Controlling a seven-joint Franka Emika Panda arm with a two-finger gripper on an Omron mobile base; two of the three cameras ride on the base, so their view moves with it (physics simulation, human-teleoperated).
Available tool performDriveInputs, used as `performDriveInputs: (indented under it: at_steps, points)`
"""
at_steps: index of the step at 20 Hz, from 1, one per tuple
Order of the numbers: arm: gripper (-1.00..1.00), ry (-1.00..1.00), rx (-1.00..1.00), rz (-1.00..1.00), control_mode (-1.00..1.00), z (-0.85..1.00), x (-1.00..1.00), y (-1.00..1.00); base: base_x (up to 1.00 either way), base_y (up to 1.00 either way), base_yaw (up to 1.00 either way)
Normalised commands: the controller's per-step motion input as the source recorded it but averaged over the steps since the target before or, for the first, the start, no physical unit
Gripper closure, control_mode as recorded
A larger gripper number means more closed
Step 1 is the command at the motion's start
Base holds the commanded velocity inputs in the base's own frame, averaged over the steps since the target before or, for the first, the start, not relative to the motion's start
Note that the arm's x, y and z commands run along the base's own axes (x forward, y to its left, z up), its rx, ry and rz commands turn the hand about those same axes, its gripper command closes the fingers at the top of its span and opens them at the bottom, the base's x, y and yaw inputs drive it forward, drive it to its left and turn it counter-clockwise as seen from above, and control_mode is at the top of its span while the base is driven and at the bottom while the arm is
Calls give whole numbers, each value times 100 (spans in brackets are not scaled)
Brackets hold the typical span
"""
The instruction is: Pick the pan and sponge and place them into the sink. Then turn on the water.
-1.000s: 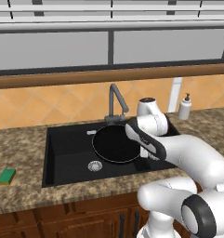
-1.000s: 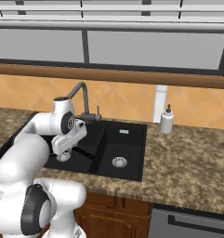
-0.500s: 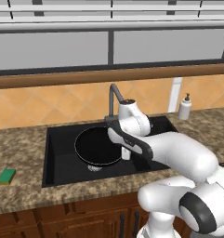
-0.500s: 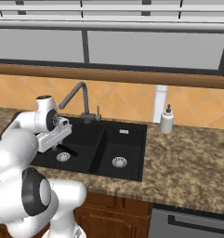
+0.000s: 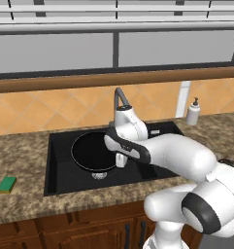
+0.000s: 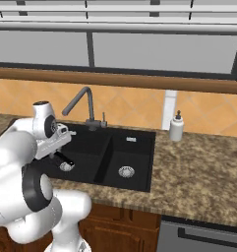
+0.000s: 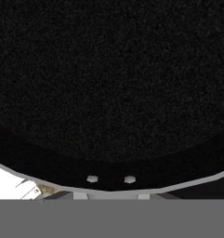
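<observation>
Overhead, gripper [image 5: 121, 160] clamps the pan [image 5: 91, 151] above the sink [image 5: 58, 175] in granite counter [image 5: 21, 204]

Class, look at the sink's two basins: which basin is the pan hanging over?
The large basin, on the left in the left base view: the pan hangs above its drain. The smaller basin beside it has only its drain.

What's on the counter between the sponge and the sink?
Nothing: in the left base view, bare granite counter separates the sponge from the sink.
</observation>
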Motion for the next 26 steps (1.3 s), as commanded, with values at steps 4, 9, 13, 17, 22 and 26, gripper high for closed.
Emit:
performDriveInputs:
  at_steps: [4, 9, 13, 17, 22, 26]
  points:
    - [100, 0, 2, -12, -100, -6, 10, 23, 0, 0, 0]
    - [100, 0, 1, -19, -100, 0, 1, 38, 0, 0, 0]
    - [100, -4, 0, -26, -100, 0, 0, 51, 0, 0, 0]
    - [100, -7, 0, -38, -100, 0, 8, 61, 0, 0, 0]
    - [100, -1, 2, -52, -100, -1, 4, 48, 0, 0, 0]
    - [100, 5, 6, -67, -100, -6, 1, 24, 0, 0, 0]
